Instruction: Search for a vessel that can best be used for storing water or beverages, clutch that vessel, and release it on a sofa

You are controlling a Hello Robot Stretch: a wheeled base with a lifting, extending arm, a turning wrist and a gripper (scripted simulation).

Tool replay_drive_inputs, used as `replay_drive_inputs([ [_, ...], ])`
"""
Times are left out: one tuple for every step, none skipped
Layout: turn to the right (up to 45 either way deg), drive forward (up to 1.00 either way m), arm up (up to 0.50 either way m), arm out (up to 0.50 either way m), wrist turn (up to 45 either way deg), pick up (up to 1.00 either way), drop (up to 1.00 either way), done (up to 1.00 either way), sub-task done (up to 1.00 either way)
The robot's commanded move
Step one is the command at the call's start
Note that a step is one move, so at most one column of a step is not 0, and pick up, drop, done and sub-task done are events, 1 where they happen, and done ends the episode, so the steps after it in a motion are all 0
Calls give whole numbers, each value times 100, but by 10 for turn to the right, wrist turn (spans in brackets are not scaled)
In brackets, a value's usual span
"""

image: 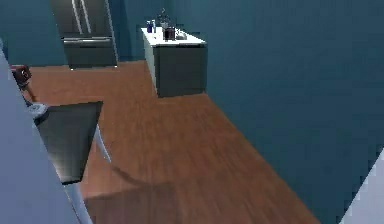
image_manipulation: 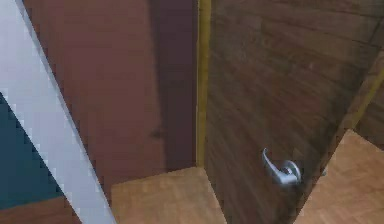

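Jaws' state you cannot tell, wood floor [image: 190, 140] ahead of you, white tabletop [image: 192, 42] carrying small dark things [image: 167, 31] — fridge [image: 85, 25] beyond, wooden door [image_manipulation: 290, 80] alongside

small dark items [image: 165, 30] on the counter [image: 180, 68] too small to name, fridge [image: 85, 25] cut by top edge, door [image_manipulation: 290, 80] cropped at top

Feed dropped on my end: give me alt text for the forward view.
A white-topped counter stands ahead against a teal wall, small dark things on top. A steel fridge stands left of it, across a wood floor. A dark tabletop sits near left.
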Motion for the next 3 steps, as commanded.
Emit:
replay_drive_inputs([
  [0,50,0,0,0,0,0,0,0],
  [-450,0,0,0,0,0,0,0,0],
  [-120,0,0,0,0,0,0,0,0],
])
